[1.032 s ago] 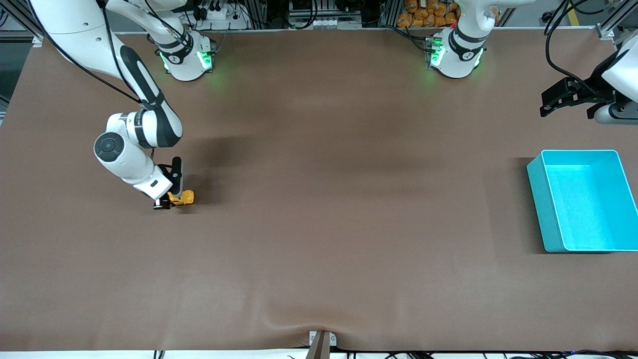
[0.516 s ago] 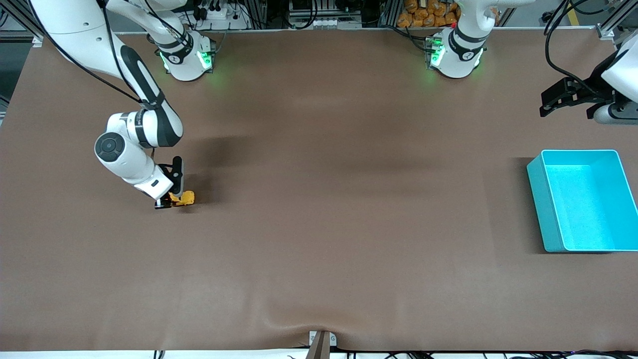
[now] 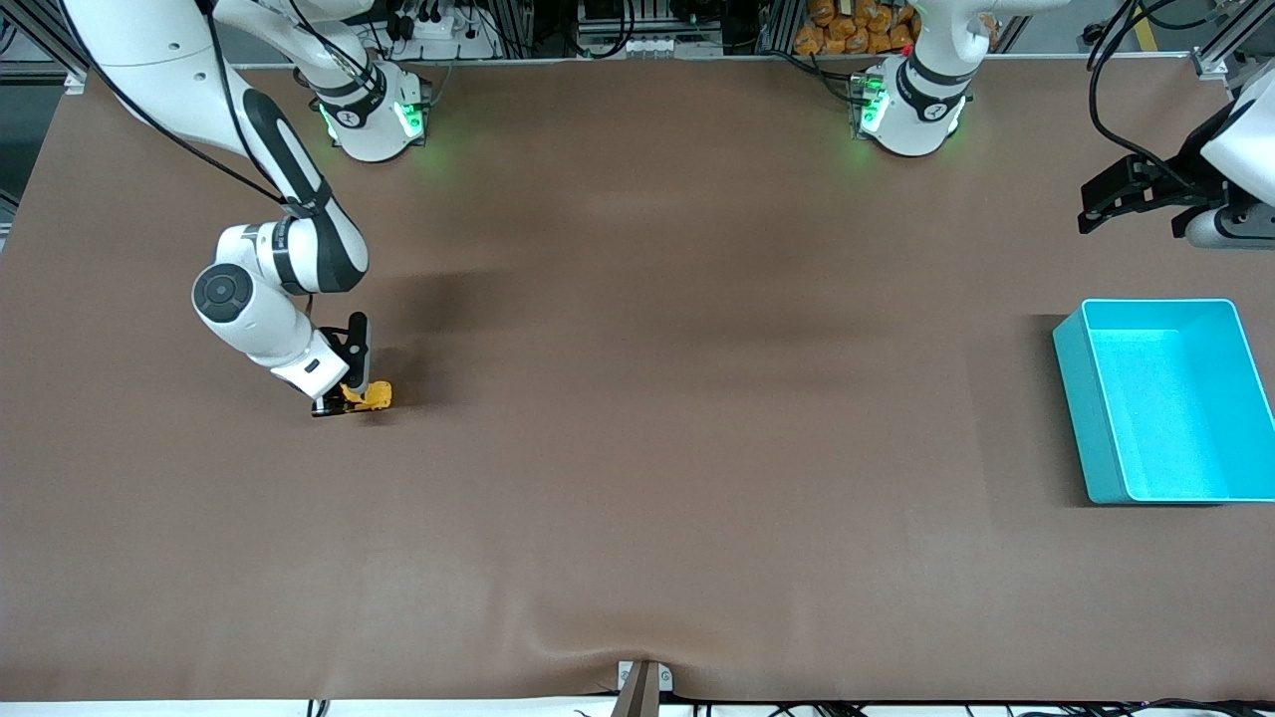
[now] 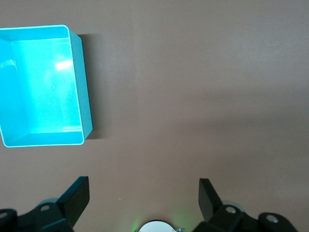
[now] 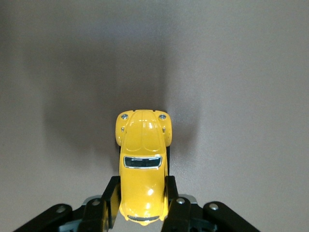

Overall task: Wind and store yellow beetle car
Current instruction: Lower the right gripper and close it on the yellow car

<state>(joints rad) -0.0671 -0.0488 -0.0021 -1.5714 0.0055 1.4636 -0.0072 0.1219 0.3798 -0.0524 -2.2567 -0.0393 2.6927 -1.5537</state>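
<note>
Barely anything has shifted since a moment ago: the right arm has nudged a touch toward the middle of the bench, and the yellow beetle car (image 3: 371, 396) has gone along with it by a sliver, while the fingers have drawn in against the toy.

Right gripper (image 3: 337, 400) is down at the brown bench (image 3: 637, 448), toward the right arm's end, and it is clamped on the yellow beetle car. In the right wrist view the black fingers (image 5: 110, 200) press one on each flank of the car's rear half, the car (image 5: 143, 164) sitting lengthwise between them with its rounded bonnet and two small headlamps pointing away from the gripper (image 5: 142, 200). Its dark windscreen shows just ahead of the fingers. The nose pokes out clear of the grip, and a shadow lies on the bench close around it. From the front view the car sticks out of the gripper toward the middle of the bench.

Left gripper (image 3: 1131, 199) waits up in the air over the left arm's end of the bench, fingers spread wide with nothing between them; its wrist view shows both dark fingers (image 4: 77, 195) well apart above bare bench.

A cyan bin (image 3: 1160, 398) stands near the left arm's end, well apart from the car, nearer the front camera than the left gripper.
</note>
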